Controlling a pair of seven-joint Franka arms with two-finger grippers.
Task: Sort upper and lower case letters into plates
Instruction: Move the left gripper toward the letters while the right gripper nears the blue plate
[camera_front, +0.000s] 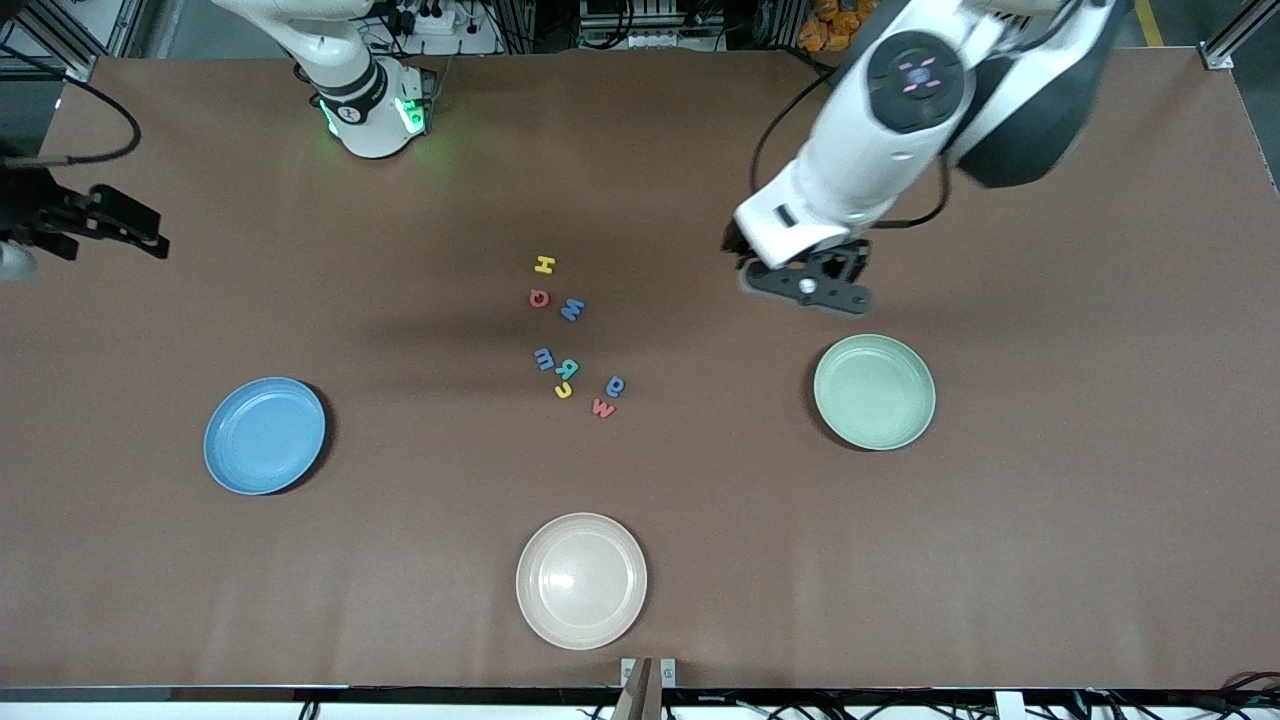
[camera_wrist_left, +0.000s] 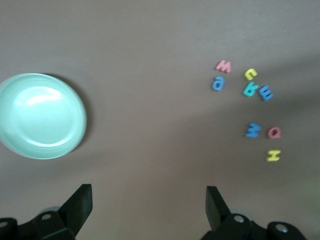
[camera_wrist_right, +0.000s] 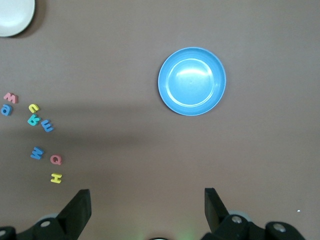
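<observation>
- sitting in a loose cluster at the middle of the front view, the letters are all on the bare brown table; none is in a plate yet, so the sorting looks unstarted.
- the yellow h is uppermost in the frame, with the red q and blue w just below it; lower still come the blue m, teal r and yellow c, then the blue a and red w.
- the blue plate lies at lower left of the front view, the green plate at centre right, and a cream plate at bottom centre; all three are empty.
- the left gripper hangs over bare table just above the green plate in the frame, jaws spread wide and holding nothing; its wrist view shows both fingers apart with only table between.
- the right gripper is moving at the left edge of the front view, likewise wide open and empty.
- judging by their look, the letters are light, thin, probably soft foam pieces: not fragile, but apt to slide or flip. a pinch straight down across a narrow stroke seems best.
- the m, r and c nearly touch, so a neighbour may get nudged; the h stands freer and looks the easiest first pick.
</observation>
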